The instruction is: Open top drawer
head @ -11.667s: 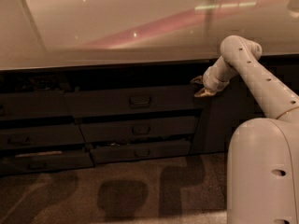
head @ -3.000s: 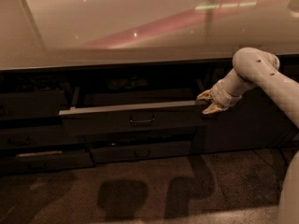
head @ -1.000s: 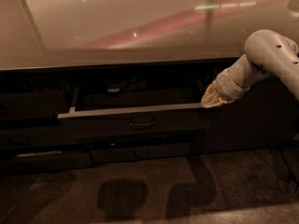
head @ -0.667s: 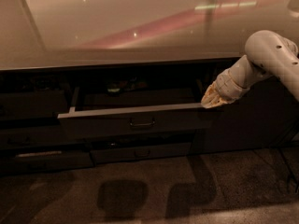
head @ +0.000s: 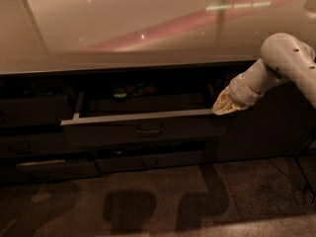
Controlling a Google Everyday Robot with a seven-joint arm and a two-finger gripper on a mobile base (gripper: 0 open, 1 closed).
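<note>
- The gripper (head: pixel 224 102) is found at the right end of the top drawer (head: pixel 148 127), level with the upper edge of its front panel and apparently touching it; it is closed, but whether it is clamped on that edge cannot be told.
- The arm (head: pixel 281 58) is seen reaching in from the right, bent down toward that corner.
- The top drawer is seen pulled well out from the cabinet, just under the counter (head: pixel 148 28), with its left side wall exposed and its inside open to view from above.
- The task is judged to be largely done: the drawer stands open. At most a little more travel and the release of the front panel are judged to be left.
- The loop handle (head: pixel 150 130) at the middle of the front panel is not held.
- Inside the drawer, little can be made out; a small greenish item (head: pixel 121 94) is seen near the back, and its nature cannot be told.
- The lower drawer (head: pixel 148 161) beneath is seen closed, so its contents are hidden.
</note>
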